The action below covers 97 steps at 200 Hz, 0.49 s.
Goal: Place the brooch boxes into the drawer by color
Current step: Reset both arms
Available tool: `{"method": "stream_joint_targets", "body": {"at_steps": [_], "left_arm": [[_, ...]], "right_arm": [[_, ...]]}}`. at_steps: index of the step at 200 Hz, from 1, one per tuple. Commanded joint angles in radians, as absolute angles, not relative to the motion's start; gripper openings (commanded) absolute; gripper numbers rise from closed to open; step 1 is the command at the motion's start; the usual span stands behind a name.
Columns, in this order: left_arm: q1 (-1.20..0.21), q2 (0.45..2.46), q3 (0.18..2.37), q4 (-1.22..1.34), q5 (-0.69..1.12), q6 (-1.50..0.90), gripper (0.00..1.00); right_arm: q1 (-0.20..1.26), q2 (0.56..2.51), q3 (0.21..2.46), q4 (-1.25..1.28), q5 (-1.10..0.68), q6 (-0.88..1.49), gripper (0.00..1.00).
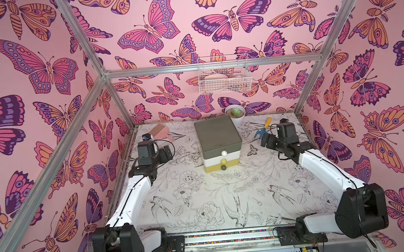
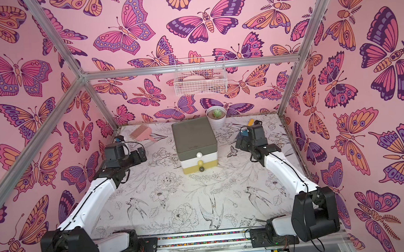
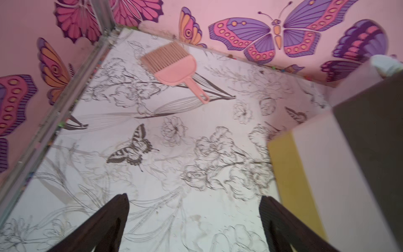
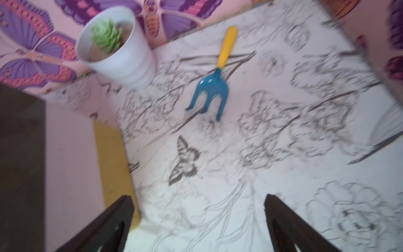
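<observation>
Pink brush (image 3: 174,67): left wrist | blue fork (image 4: 210,89): right wrist | drawer (image 1: 217,135) shut

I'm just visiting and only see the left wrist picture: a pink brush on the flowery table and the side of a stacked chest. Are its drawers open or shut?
Observer: In both top views all three drawers of the chest look shut, with their knobs lined up down its front.
Operator: What lies on its other side?
Observer: A toy fork, with a blue head and a yellow handle, lies flat on the table towards the back.
Operator: Is the other arm holding anything?
Observer: No. The right gripper is open, with nothing between its jaws.
</observation>
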State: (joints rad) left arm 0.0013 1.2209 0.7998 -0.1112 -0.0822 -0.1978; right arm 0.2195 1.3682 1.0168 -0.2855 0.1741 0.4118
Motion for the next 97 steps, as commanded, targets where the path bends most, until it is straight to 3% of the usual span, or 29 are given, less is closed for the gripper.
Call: {"method": "stream_joint_targets", "body": {"at_steps": [1,18,55,97], "left_arm": [[0.012,1.247,0.654,0.200,-0.272,-0.082,1.00],[0.014,1.262,0.553,0.388,-0.284,-0.060,1.00],[0.014,1.343,0.475,0.518,-0.186,-0.065,1.00],[0.009,1.365,0.388,0.685,-0.184,-0.068,1.00]], "right_arm": [[0.128,1.389,1.008,-0.263,0.285,0.345,0.99],[0.040,1.383,0.930,-0.110,0.240,0.305,0.99],[0.003,1.381,0.712,0.317,0.220,0.159,0.99],[-0.005,1.412,0.724,0.201,0.183,0.133,0.99]]}}
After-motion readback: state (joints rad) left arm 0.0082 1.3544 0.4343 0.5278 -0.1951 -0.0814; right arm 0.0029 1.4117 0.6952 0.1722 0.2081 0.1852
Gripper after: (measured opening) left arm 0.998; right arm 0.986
